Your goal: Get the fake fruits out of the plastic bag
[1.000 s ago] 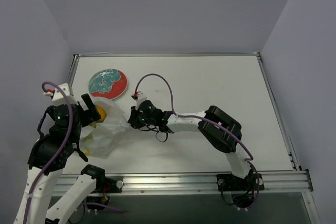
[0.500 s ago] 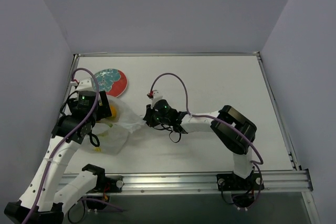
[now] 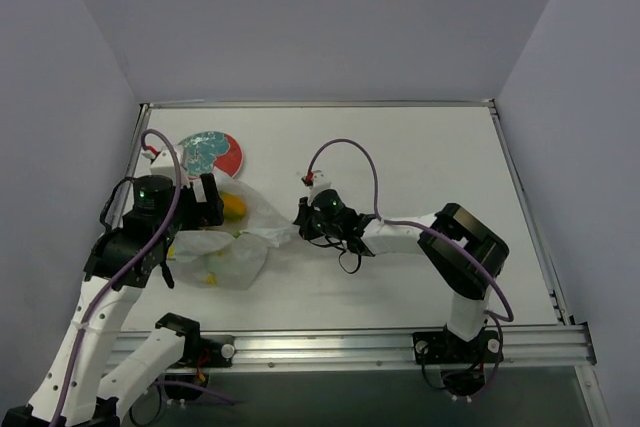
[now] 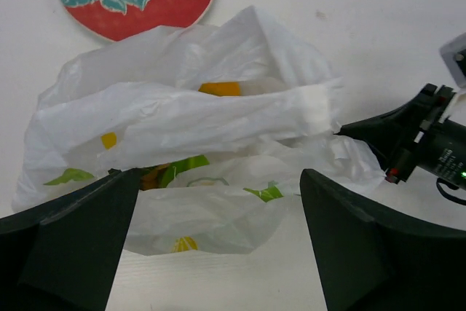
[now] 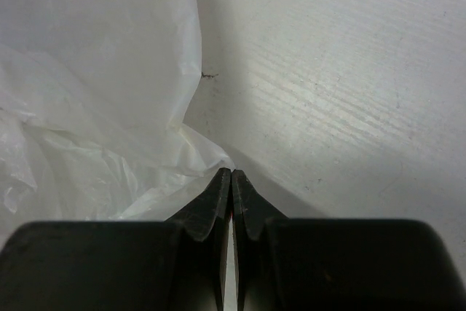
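- White film, thin and crinkled, hides most of the story: the plastic bag [image 4: 196,118] lets the fake fruits [image 4: 220,89] show only as smears of colour.
- Clearest is an orange-yellow piece near the bag's far side (a fold lies across it and cuts off its shape).
- Through the film I also make out a small yellow patch [image 4: 109,140] on the left, green leaf shapes [image 4: 186,167] lower down, and a yellow spot [image 4: 184,244] by the near edge. Which fruit each belongs to I cannot tell.
- Every fruit I can make out sits inside the bag.
- The bag lies crumpled on the white worktop [image 3: 420,167], just beside the red-and-teal plate [image 3: 208,155]. Whether the two touch I cannot tell, since my left arm covers that spot from above, and the left wrist view cuts off the plate's far rim.
- My left fingers [image 4: 65,245] stand wide apart over the bag's near side. Only their dark inner faces show, cropped at the frame's bottom, and whether they touch the film is unclear.
- My right fingers [image 5: 215,202] are pressed together, low at the worktop, pinching the bag's right-hand edge (the film runs to the tips and vanishes between them).
- From overhead, my own wrist hides those right tips, and the bag is drawn out to a point toward them.
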You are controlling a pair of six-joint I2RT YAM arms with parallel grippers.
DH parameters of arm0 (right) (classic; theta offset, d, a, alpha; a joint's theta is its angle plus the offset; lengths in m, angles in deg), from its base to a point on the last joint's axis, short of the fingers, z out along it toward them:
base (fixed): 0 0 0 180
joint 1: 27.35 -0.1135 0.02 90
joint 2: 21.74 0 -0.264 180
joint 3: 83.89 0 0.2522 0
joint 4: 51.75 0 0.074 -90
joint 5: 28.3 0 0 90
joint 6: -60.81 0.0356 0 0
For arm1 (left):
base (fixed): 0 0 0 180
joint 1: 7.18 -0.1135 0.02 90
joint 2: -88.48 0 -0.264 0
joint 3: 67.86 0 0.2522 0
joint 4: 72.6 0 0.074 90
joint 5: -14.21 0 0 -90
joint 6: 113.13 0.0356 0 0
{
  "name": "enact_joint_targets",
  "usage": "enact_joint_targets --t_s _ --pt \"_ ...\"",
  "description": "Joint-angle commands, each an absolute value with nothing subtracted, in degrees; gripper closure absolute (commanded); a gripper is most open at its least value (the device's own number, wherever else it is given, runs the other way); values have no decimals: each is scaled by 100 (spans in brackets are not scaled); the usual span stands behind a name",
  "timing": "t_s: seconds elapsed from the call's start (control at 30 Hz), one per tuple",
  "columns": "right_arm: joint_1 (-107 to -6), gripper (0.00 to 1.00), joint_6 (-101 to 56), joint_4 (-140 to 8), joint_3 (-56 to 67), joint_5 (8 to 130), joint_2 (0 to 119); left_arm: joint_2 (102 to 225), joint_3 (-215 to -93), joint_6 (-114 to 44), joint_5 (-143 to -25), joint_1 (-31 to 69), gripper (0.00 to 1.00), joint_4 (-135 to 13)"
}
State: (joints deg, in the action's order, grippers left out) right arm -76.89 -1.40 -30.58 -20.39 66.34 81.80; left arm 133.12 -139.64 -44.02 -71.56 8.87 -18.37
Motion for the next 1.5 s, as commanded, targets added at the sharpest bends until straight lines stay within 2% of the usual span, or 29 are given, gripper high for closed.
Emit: enact_joint_targets --t_s 0.0,0.07,0.1,0.4,0.47,0.57,0.63,0.67,0.77,1.03,1.23,1.3,1.33,1.4,1.43,1.47 --pt "-7701 100 -273 -2895 -1889 6539 8030 13119 -14761 -3817 -7826 881 7 -1710" --pt "-7701 100 -256 -2878 -1880 6565 8012 13137 -15059 -3571 -7476 881 3 -1412" --pt "-7710 100 -247 -2869 -1889 6574 8003 13198 -15113 -3483 -7387 881 6 -1358" --pt "-7719 100 -141 -2798 -1837 6697 7845 14525 -15290 -3491 -6525 855 5 -1155" --pt "-7736 100 -150 -2816 -1792 6732 7845 14806 -15290 -3649 -6411 724 0 -1286" --pt "-7771 100 -150 -2790 -1775 6733 7836 15158 -15273 -3816 -6463 382 28 -1567" --pt "-7763 100 -150 -2781 -1818 6689 7819 15298 -15150 -4104 -6340 -110 57 -1735" --pt "-7762 100 -159 -2798 -1827 6671 7801 15308 -15062 -4193 -6401 -495 77 -2031" --pt "-7745 100 -238 -2851 -1898 6548 7775 15474 -14738 -4536 -6507 -936 97 -2481" --pt "-7745 100 -308 -2860 -2021 6320 8003 16457 -14279 -5037 -7122 -1833 98 -2957" --pt "-7771 100 -519 -3403 -1766 5906 7749 16776 -14165 -5091 -7500 -2063 98 -3062" --pt "-7806 91 -607 -3623 -1661 5898 7495 16636 -14104 -5099 -7579 -2046 98 -3072" --pt "-7850 70 -712 -3738 -1565 5863 7389 16461 -14025 -5100 -7579 -2037 98 -3072" --pt "-7912 47 -809 -4089 -1459 5827 7039 16267 -13937 -5100 -7763 -1941 98 -3054" --pt "-7973 31 -914 -4186 -1354 5845 6932 16092 -13902 -5100 -7781 -1905 98 -3054" --pt "-8026 27 -967 -4405 -1283 5853 6818 16020 -13849 -5100 -7834 -1870 98 -3037"
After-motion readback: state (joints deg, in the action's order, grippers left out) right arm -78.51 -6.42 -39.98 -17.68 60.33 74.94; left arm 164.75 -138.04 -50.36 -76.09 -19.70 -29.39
